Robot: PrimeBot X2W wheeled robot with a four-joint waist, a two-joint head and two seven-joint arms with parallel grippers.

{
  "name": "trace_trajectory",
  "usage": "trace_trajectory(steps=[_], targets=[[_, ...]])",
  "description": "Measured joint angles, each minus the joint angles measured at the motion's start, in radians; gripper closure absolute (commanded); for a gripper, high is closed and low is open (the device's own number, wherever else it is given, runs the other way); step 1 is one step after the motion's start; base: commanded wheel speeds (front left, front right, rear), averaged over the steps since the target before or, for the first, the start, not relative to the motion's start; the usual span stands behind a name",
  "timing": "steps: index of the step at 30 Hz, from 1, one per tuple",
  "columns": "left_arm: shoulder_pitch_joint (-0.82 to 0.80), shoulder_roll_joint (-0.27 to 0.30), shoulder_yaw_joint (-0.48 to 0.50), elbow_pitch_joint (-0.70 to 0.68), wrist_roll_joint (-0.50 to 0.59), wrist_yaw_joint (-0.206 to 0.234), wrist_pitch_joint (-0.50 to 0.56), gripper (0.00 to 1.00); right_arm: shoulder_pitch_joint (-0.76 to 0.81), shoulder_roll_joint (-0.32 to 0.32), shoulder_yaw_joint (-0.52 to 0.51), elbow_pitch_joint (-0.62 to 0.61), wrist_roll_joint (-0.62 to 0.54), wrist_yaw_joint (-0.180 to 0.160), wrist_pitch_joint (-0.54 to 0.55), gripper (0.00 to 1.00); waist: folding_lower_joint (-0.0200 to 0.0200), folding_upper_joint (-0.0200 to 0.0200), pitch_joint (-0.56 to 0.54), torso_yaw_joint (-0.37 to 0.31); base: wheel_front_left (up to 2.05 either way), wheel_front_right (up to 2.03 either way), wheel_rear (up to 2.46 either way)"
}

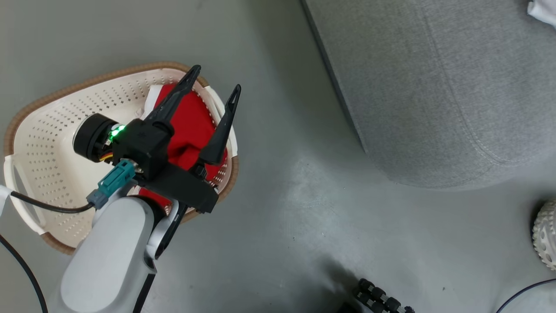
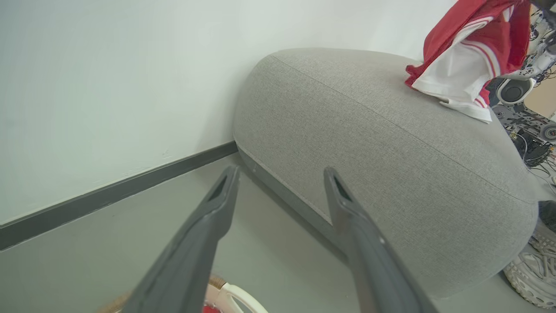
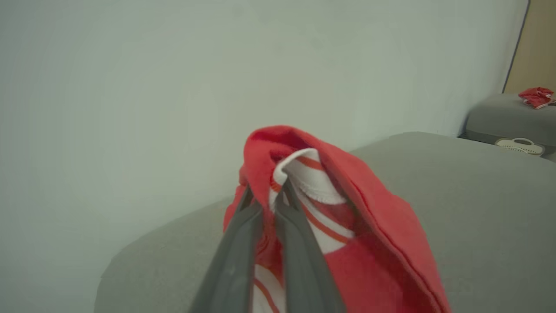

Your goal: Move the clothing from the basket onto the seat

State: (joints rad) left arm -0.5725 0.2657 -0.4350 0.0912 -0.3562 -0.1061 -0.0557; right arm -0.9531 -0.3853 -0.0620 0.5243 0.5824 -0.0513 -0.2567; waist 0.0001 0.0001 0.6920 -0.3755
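Left gripper is hanging over the basket, its jaws standing wide apart and gripping nothing; its fingers are pointing toward the seat. Basket is sitting on the grey floor, near the seat but not touching it; red clothing is lying inside the basket, bunched against the wall nearest the seat, with a white edge showing at its upper side; the left gripper is partly hiding it. Right gripper is pinching a second red garment between nearly closed jaws; the fingertips are gripping it beside a white band with thin red stripes; the fabric is draping down around both fingers. In the left wrist view this held garment is hanging over the seat's top surface; its lower white edge is reaching the upholstery, and whether it is touching cannot be told. Seat is standing against a pale wall.
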Motion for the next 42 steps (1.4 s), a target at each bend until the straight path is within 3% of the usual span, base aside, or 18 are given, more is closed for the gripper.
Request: trace_trajectory(steps=[9,20,23,24,42], targets=[[-0.005,0.008,0.009,0.023,0.000,-0.001,-0.004,0.00,0.020,0.110,0.076,0.044,0.007,0.043,0.000,1.00,0.0000,0.0000,0.021,0.035,0.00,0.00,0.00],[-0.021,-0.010,-0.001,0.044,-0.002,-0.007,-0.026,0.00,0.075,0.162,0.094,0.142,0.007,0.071,0.000,1.00,-0.0002,-0.0001,0.018,0.050,0.00,0.00,0.00],[-0.025,-0.015,-0.003,0.058,-0.002,-0.008,-0.035,0.00,0.091,0.163,0.092,0.153,-0.008,0.070,0.000,0.13,-0.0002,0.0000,0.012,0.057,0.00,0.00,0.00],[-0.025,-0.013,-0.002,0.058,-0.003,-0.008,-0.036,0.00,0.093,0.165,0.092,0.154,-0.009,0.070,0.000,0.00,-0.0002,0.0000,0.009,0.058,0.00,0.00,0.00],[-0.024,-0.034,-0.015,0.120,-0.013,-0.009,-0.088,0.00,0.179,0.201,0.078,0.134,-0.074,0.085,0.000,0.00,-0.0002,-0.0001,-0.057,0.073,0.00,0.00,0.00]])
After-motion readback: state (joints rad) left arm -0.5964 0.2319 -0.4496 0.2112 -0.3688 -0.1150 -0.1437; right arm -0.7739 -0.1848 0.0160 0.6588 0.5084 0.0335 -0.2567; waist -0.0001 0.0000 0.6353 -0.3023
